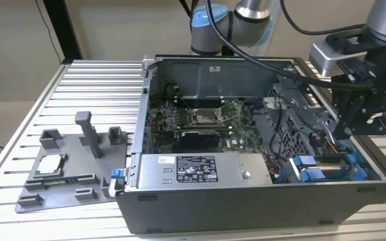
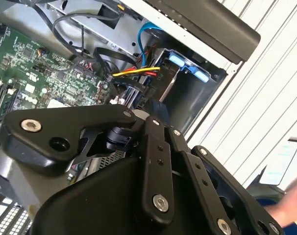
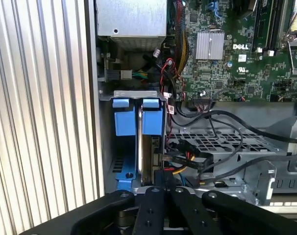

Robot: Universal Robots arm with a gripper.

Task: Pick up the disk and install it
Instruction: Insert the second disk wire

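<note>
The disk point(image 1: 327, 168) sits on edge in the drive bay at the corner of the open computer case point(image 1: 260, 206), on the exterior view's right, its blue plastic frame showing around a thin silver-grey metal body. In the first wrist view its two blue tabs point(image 3: 138, 115) stand side by side with the metal edge running between them. The pincer point(image 1: 354, 131) hangs just above that bay; its black linkage fingers are closed, and they are in plain sight in both wrist views.

Judging from this, the installing step is in hand: the disk appears to be down in its slot, though whether it is fully seated is unclear. Any further push would call for a straight, square press along the bay rails, keeping clear of the yellow, red and black cables point(image 3: 185, 164) bundled just beside it.

The case is dark painted sheet metal with a green circuit board point(image 1: 200, 120) inside. It rests on a ribbed aluminium bench point(image 1: 86, 90), where a grey plastic fixture point(image 1: 69, 168) lies right beside it.
</note>
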